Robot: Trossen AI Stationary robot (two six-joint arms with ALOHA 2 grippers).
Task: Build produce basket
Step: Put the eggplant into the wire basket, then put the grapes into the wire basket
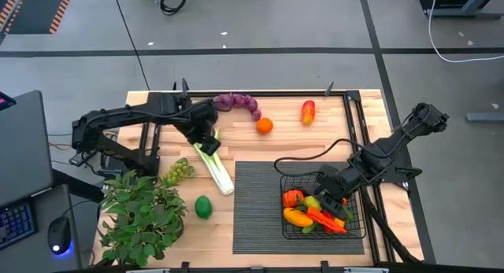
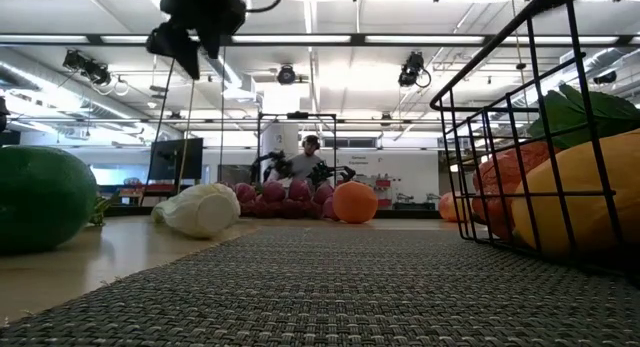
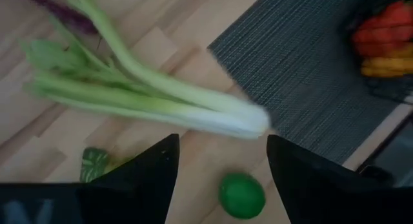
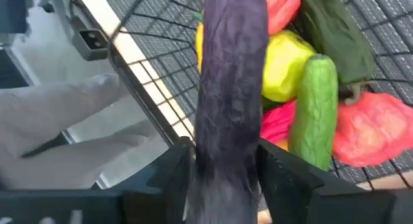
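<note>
High view looks down on a pale wooden table [image 1: 260, 151] with a dark ribbed mat [image 1: 256, 206] on its near half. On the mat's right end sits the black wire-mesh basket [image 1: 354, 226], its open grid sides holding a smooth yellow pepper [image 1: 298, 218], an orange carrot [image 1: 324, 220] and other glossy red and green produce. The right gripper [image 1: 331, 201] hangs over the basket; in its wrist view the two dark fingers [image 4: 164, 179] flank a long, wrinkled purple eggplant [image 4: 229, 88] that points down into the basket beside a bumpy green cucumber [image 4: 313, 111] and a yellow-green apple [image 4: 284, 66]. The fingers are beside the eggplant, but I cannot tell whether they clamp it.

The left gripper [image 1: 206, 141] hovers with its fingers spread over the leafy end of a leek [image 1: 214, 167], a pale green stalk with a white base that lies on bare wood just left of the mat; it grasps nothing. Near it lie a cluster of green grapes [image 1: 178, 172] and a round lime [image 1: 203, 206]. Along the far edge rest knobbly purple grapes [image 1: 239, 104], a round orange [image 1: 264, 125] and a red and yellow fruit [image 1: 308, 112]. A leafy potted plant [image 1: 142, 214] stands at the near left corner.
</note>
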